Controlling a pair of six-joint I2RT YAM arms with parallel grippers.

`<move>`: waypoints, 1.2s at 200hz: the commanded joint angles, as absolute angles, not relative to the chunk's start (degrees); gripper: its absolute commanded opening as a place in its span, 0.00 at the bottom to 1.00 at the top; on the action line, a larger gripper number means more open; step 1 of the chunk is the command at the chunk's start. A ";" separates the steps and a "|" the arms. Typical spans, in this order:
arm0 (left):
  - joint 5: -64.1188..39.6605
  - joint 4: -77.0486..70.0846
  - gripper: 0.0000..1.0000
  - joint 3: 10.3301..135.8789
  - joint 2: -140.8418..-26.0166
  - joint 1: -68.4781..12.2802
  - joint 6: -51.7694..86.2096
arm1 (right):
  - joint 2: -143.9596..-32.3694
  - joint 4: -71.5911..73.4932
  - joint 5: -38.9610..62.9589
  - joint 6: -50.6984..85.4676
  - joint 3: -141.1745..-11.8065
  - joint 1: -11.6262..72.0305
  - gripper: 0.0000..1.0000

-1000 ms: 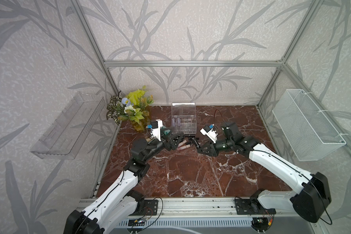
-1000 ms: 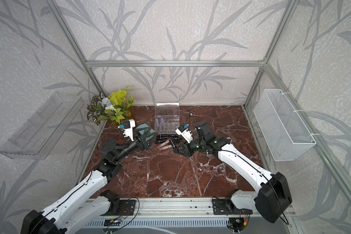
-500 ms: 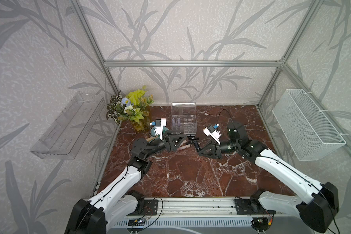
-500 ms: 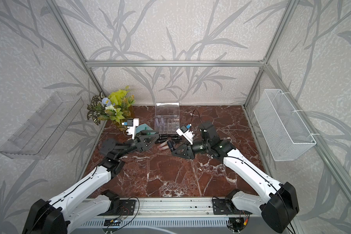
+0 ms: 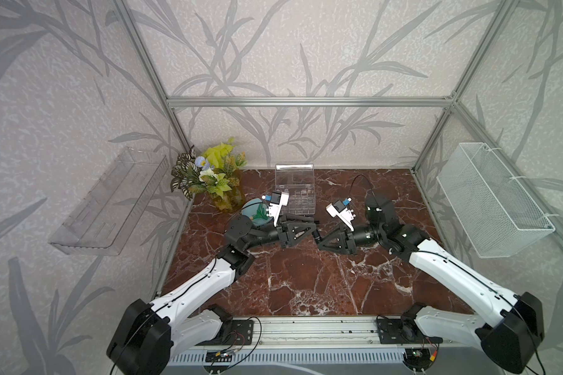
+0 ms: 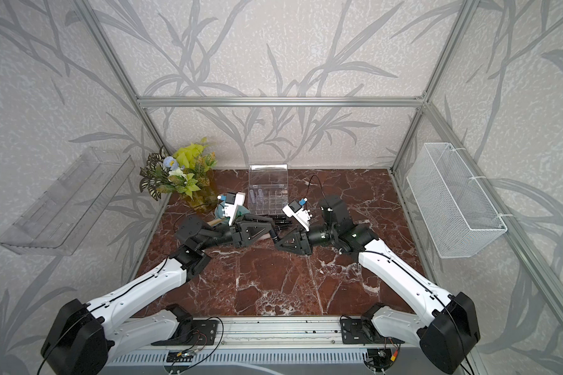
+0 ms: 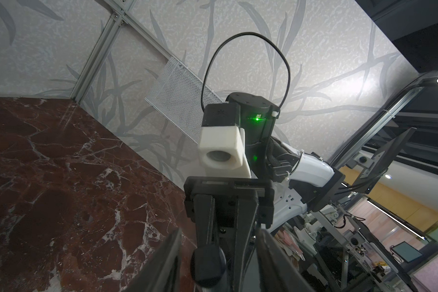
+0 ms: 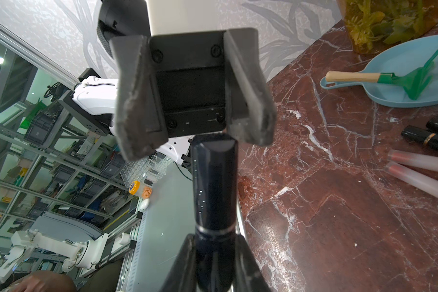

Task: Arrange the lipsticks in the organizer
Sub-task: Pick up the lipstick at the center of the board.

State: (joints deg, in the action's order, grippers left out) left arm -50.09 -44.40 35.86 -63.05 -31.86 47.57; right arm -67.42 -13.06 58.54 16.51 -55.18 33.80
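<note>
Since a second ago the left gripper point(image 8: 200, 140) has slid in toward the right gripper point(image 8: 214, 268) to meet it head-on, and its jaws have drawn in. They are not shut yet. In the right wrist view they stand apart, one on each side of the tip of a black lipstick point(image 8: 214, 184), with a gap showing on both sides. The right gripper is clamped on that lipstick's other end, holding it roughly level over the table point(image 5: 306, 285), midway between the side edges.

I read this as a handover about to close (probably to regrip the tube for an upright drop).

More lipsticks point(image 8: 420, 161) lie on the table between the grippers and the organizer point(image 5: 294, 194), which sits at the back edge, lid up. One black tube there wears a gold band. A pink one carries dark print, too cropped to read. The held lipstick shows no lettering.
</note>
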 commanded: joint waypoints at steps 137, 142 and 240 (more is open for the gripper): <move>-50.77 -36.31 0.09 40.19 -64.69 -33.44 40.35 | -66.77 -13.14 57.48 15.19 -57.48 33.99 0.23; -50.49 -35.31 0.08 40.53 -64.62 -33.34 39.57 | -66.51 -13.25 56.40 15.10 -57.40 33.94 0.30; -7.96 -13.53 0.07 56.39 -76.47 -32.59 10.43 | -61.57 -12.01 34.54 15.19 -52.73 30.16 0.99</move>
State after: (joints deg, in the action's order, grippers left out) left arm -22.90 -15.90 53.89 -71.20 -32.84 19.75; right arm -62.72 -13.43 40.25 15.20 -54.68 30.76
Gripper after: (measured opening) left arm 0.225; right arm 0.991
